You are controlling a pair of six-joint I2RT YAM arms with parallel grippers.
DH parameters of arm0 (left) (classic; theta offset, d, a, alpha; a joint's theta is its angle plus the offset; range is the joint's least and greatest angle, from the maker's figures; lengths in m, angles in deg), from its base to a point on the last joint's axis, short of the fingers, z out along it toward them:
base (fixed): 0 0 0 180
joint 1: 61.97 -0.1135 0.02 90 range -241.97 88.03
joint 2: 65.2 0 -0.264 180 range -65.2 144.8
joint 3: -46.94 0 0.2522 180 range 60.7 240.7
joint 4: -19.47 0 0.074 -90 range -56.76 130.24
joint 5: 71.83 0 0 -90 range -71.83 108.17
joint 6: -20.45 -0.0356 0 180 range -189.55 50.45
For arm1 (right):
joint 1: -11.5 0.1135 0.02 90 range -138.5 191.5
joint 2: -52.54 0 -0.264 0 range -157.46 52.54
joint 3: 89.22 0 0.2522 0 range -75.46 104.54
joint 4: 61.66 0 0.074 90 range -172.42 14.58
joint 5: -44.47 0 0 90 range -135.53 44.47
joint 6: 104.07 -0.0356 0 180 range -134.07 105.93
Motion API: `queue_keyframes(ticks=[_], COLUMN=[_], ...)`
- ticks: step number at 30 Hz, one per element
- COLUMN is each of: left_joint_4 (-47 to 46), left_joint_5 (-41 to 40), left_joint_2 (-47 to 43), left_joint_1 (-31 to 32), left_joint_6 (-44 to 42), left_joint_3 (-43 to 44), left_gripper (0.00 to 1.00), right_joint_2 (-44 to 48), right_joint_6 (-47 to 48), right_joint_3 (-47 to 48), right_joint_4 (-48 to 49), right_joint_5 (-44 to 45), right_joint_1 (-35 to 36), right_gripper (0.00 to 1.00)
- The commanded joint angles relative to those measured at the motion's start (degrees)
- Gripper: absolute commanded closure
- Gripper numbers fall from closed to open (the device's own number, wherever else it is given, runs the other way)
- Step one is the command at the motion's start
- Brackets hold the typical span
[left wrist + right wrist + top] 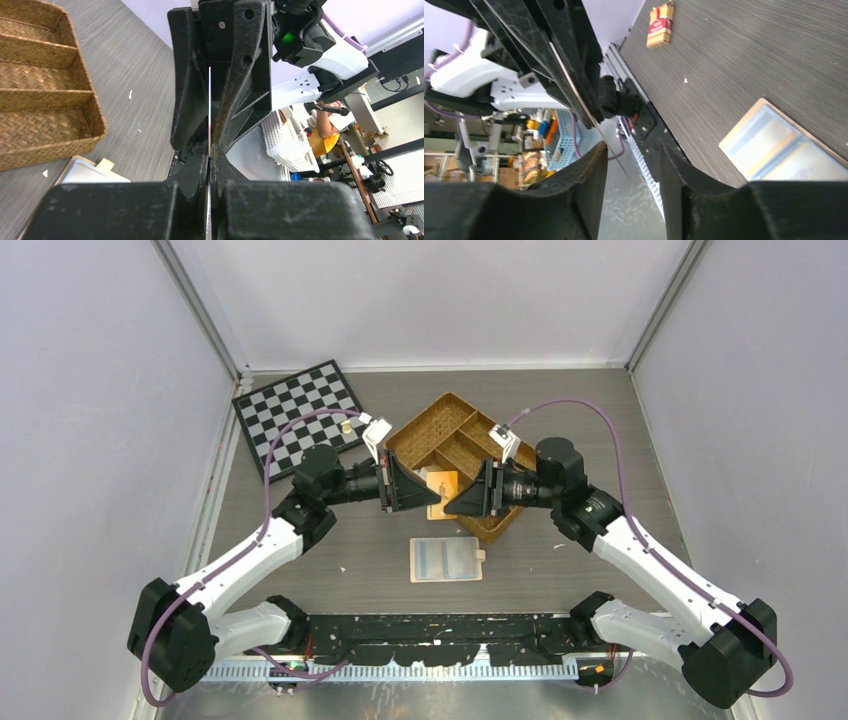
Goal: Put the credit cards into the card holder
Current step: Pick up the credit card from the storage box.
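An orange-tan credit card (442, 496) hangs in the air between my two grippers, over the near corner of the wicker tray. My left gripper (420, 490) is shut on it. In the left wrist view the card (209, 100) shows edge-on as a thin pale line clamped between the jaws of that gripper (211, 150). My right gripper (456, 502) faces it from the other side. Its jaws (631, 150) stand apart, with the card's free edge (611, 150) reaching into the gap. The card holder (446, 560) lies open and flat on the table below, its clear sleeves facing up (784, 150).
A wicker divided tray (455, 420) stands just behind the grippers. A chessboard (300, 415) lies at the back left. A small red-brown packet (660, 20) rests on the table in the right wrist view. The arms' base rail (430, 630) runs along the near edge.
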Motion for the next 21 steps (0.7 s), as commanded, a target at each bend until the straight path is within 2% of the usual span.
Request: queue_keyframes(ticks=[1, 3, 4, 5, 6, 7, 8, 10, 12, 14, 16, 21], left_joint_4=[-6.2, -5.9, -5.5, -4.9, -3.9, -2.0, 0.8, 10.9, 23.1, 30.8, 34.3, 34.3], left_joint_5=[0.1, 0.7, 1.0, 1.2, 1.3, 0.9, -0.4, -6.9, -15.9, -22.1, -25.7, -28.9], left_joint_2=[-0.7, -0.4, -0.2, -0.1, 0.0, 0.0, -0.2, -1.4, -2.4, -2.0, -0.3, 4.0], left_joint_1=[0.1, 0.1, 0.1, 0.2, 0.2, 0.1, 0.1, 0.1, 0.2, 0.2, 0.2, 1.4], left_joint_6=[3.0, 3.2, 3.2, 3.1, 2.8, 2.0, 0.8, -3.1, -6.9, -9.2, -9.2, -8.0], left_joint_3=[-1.3, -1.7, -2.1, -2.4, -2.7, -3.0, -3.3, -3.6, -3.8, -4.4, -5.7, -8.3], left_gripper=[1.00, 1.00, 1.00, 1.00, 0.99, 0.92, 0.80, 0.59, 0.48, 0.44, 0.43, 0.42], right_joint_2=[1.8, 1.8, 1.7, 1.7, 1.8, 2.0, 2.2, 2.7, 3.2, 3.4, 2.9, -1.9], right_joint_6=[-7.7, -8.3, -8.6, -8.8, -8.8, -8.7, -8.5, -6.8, -5.6, -5.4, -6.3, -6.7], right_joint_3=[-0.7, -1.2, -1.5, -1.8, -2.0, -2.5, -3.0, -4.1, -6.0, -9.1, -12.2, -16.4], right_joint_4=[15.0, 16.1, 16.3, 16.2, 15.5, 14.2, 12.3, 6.6, 1.6, -1.0, -1.4, -0.6], right_joint_5=[1.3, 1.5, 1.5, 1.8, 2.5, 3.4, 4.6, 7.5, 10.9, 13.0, 14.5, 15.9], right_joint_1=[0.1, 0.1, 0.1, 0.1, 0.1, 0.1, 0.1, 0.1, 0.3, 0.4, 1.0, 2.8], right_gripper=[0.59, 0.73, 0.88, 0.98, 0.99, 0.99, 0.99, 0.99, 0.99, 0.99, 1.00, 1.00])
